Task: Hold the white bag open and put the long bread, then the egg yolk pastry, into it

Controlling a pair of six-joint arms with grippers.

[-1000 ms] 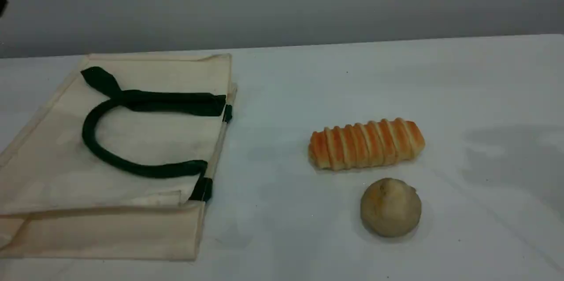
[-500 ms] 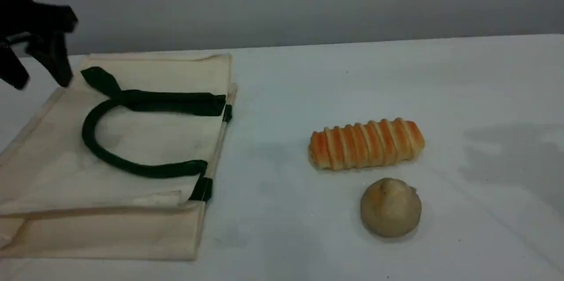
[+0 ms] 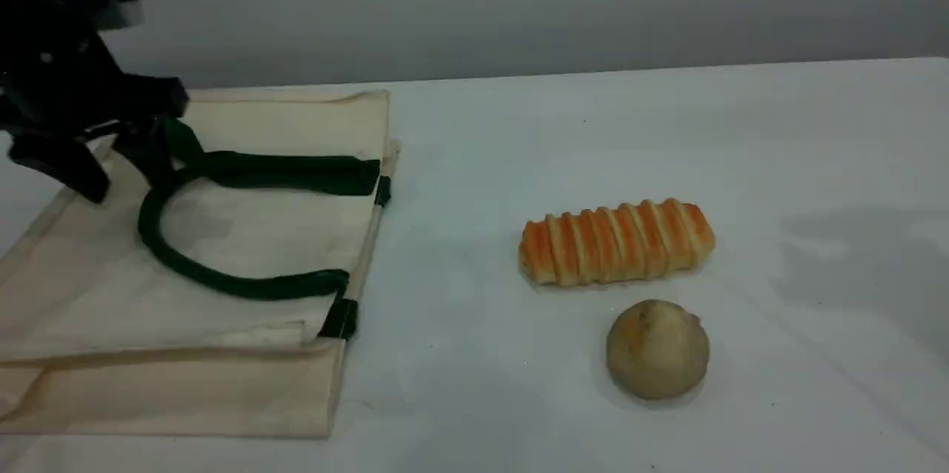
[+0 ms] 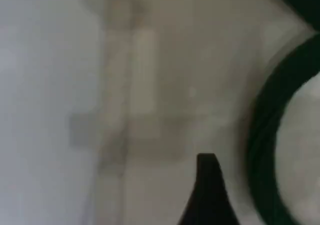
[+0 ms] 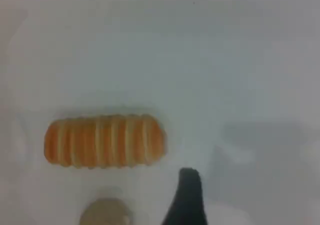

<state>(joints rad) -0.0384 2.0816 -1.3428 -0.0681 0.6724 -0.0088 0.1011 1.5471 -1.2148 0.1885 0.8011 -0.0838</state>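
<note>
Upper left, the left gripper (image 3: 122, 184) is hovering spread-open over the flat white bag (image 3: 245, 239); the right gripper (image 5: 187, 197), likewise released, is hanging near the long bread (image 5: 104, 141).

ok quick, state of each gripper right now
Left gripper: open, holding nothing, over the white bag.
Right gripper: open, holding nothing; the long bread lies untouched.

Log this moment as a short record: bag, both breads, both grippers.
white bag: lies flat on the left of the table, green handle looped on top
long bread: on the table right of the bag, untouched
egg yolk pastry: nearer the camera than the long bread, apart from it
left gripper: open, over the bag's far left part by the handle, holding nothing
right gripper: open, above the table beside the long bread, holding nothing
</note>
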